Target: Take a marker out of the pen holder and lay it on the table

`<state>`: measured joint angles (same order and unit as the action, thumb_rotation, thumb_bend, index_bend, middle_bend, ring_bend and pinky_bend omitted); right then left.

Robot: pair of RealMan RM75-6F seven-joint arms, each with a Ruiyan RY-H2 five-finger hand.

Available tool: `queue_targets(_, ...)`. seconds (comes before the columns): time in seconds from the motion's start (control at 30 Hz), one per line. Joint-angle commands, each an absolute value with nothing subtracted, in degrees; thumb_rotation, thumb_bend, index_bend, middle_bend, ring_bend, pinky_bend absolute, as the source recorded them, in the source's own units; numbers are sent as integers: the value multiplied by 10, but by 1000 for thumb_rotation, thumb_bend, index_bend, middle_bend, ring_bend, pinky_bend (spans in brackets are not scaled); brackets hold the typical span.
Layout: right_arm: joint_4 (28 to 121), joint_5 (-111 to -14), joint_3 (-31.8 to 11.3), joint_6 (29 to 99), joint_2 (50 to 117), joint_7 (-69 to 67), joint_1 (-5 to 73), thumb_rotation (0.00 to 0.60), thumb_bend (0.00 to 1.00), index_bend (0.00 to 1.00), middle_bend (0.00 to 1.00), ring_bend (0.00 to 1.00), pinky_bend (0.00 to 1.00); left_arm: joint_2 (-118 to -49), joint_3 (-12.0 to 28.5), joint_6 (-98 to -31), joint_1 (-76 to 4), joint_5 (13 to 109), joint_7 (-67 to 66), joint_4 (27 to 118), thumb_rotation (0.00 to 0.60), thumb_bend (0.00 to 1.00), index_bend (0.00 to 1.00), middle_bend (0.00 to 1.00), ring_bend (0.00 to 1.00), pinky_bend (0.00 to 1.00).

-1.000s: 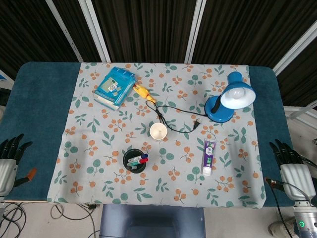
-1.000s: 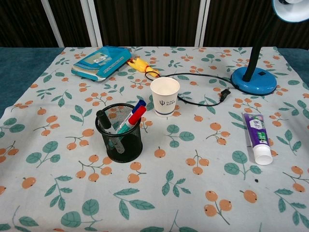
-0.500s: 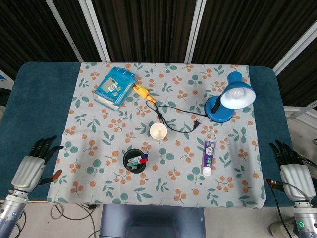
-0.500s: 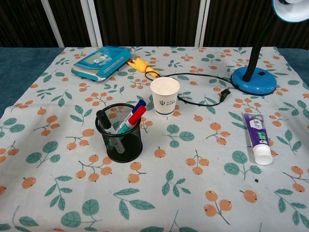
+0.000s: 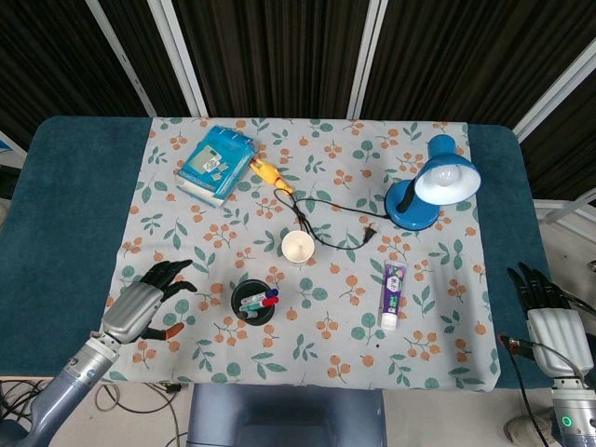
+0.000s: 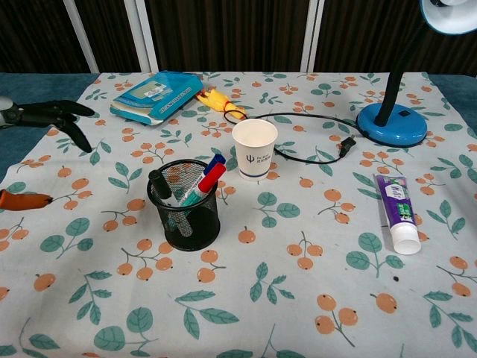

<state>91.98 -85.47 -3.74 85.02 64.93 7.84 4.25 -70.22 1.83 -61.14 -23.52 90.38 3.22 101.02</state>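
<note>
A black mesh pen holder [image 5: 253, 305] [image 6: 184, 207] stands near the front middle of the patterned cloth, with several markers [image 6: 206, 177] leaning in it: red, blue, green and black caps. My left hand [image 5: 142, 304] [image 6: 46, 116] hovers open to the left of the holder, fingers spread, holding nothing. At the table's front right corner my right hand [image 5: 548, 311] rests open, far from the holder.
A paper cup [image 5: 298, 247] [image 6: 254, 148] stands just behind the holder. A toothpaste tube [image 5: 394, 294] lies to the right, a blue lamp [image 5: 430, 186] with its black cord at the back right, a blue booklet [image 5: 216, 164] and a yellow toy [image 5: 270, 174] at the back left.
My left hand has moved from the table's left edge rightward over the cloth toward the pen holder, and now shows in the chest view. The right hand has stayed put.
</note>
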Motion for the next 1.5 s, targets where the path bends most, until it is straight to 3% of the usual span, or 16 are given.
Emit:
queue_targets(0.03, 920, -854, -38, 849, 649, 78, 43, 600, 171, 20, 0, 66, 178, -720, 26, -610, -245, 895, 6, 1018, 600, 249, 295, 0, 0, 0)
queue_targets(0.27, 922, -852, -38, 851, 648, 78, 41, 600, 171, 20, 0, 66, 178, -749, 37, -593, -269, 875, -26, 1033, 600, 304, 324, 0, 0, 0)
queue_targets(0.97, 924, -851, -39, 849, 647, 76, 42, 600, 172, 20, 0, 66, 178, -820, 45, -567, -313, 825, -86, 1007, 600, 308, 448, 14, 0, 0)
queue_targets(1.5, 924, -848, -40, 848, 646, 73, 42, 600, 172, 20, 0, 66, 178, -842, 45, -560, -332, 801, -110, 1008, 600, 309, 448, 15, 0, 0)
